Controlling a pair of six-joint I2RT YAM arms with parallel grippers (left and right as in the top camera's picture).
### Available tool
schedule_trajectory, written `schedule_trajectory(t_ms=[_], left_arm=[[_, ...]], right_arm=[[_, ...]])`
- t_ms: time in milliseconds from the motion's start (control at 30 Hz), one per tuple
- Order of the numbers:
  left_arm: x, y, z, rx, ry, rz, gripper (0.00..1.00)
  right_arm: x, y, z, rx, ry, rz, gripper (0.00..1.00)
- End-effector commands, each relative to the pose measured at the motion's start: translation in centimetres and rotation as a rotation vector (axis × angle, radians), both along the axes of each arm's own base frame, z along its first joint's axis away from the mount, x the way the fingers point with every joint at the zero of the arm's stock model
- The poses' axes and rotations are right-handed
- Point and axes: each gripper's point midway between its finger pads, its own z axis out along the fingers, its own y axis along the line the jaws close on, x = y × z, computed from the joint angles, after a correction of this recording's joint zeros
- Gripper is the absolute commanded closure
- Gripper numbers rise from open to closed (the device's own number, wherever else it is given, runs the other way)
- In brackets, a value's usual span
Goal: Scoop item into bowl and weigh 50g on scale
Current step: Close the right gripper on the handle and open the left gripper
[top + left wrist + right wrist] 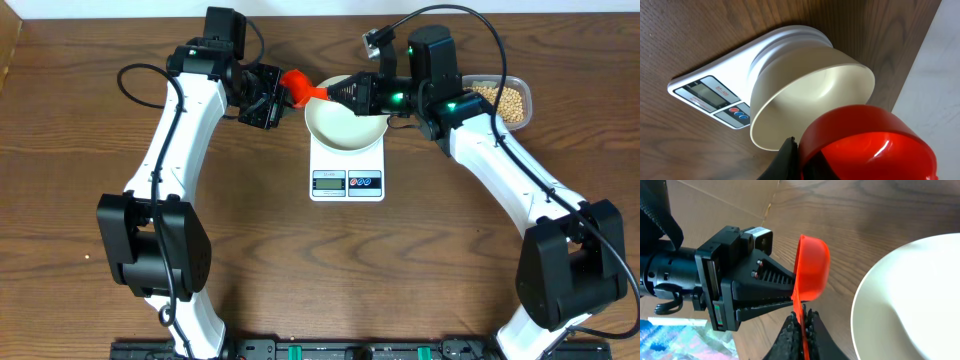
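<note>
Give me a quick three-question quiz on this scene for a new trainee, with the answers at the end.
1. True or false: the bowl on the scale already holds beans.
2. Where is the clear tub of beans? A) on the scale B) beside the right arm C) in the left end effector
3. Fill in: the left end effector and the right end effector are both shut on the red ____.
Key: 1 false, the bowl is empty. 2 B. 3 scoop.
</note>
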Motion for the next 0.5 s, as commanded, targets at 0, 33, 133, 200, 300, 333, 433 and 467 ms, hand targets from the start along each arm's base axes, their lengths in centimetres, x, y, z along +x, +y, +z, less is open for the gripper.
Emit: schedule_trajectory(t_ms=[0, 33, 133, 200, 300, 333, 433, 467], left_arm=[[0.1, -0.4, 1.9, -0.016, -0.045, -0.016, 0.93], [0.1, -0.4, 1.9, -0.016, -0.045, -0.016, 0.92], [0.1, -0.4, 1.8, -0.016, -0.045, -0.016, 0.78], [0.1, -0.3, 1.8, -0.015, -0.045, -0.015, 0.61], [0.1, -0.3, 1.8, -0.011, -0.046, -0.013, 0.38], [0.1, -0.3, 1.8, -0.011, -0.046, -0.014, 0.37], [0.2, -0.1, 1.7, 0.003, -0.055, -0.019, 0.33], [0.4, 0.3, 1.6, 0.033, -0.08, -0.04, 0.33]], right_arm=[[-0.3, 0.5, 0.9, 0.012, -0.015, 0.021, 0.99], [-0.3, 0.5, 0.9, 0.012, -0.015, 0.021, 0.99], [-0.3, 0.5, 0.9, 0.012, -0.015, 0.021, 0.99], [-0.2, 0.5, 0.9, 0.012, -0.016, 0.019, 0.99], [0.7, -0.5, 0.8, 0.007, -0.008, -0.024, 0.99], [1.0, -0.9, 0.9, 0.01, -0.008, -0.034, 0.99], [2.3, -2.9, 1.2, 0.016, -0.022, -0.08, 0.99], [3.2, -4.4, 1.5, 0.021, -0.027, -0.116, 0.99]])
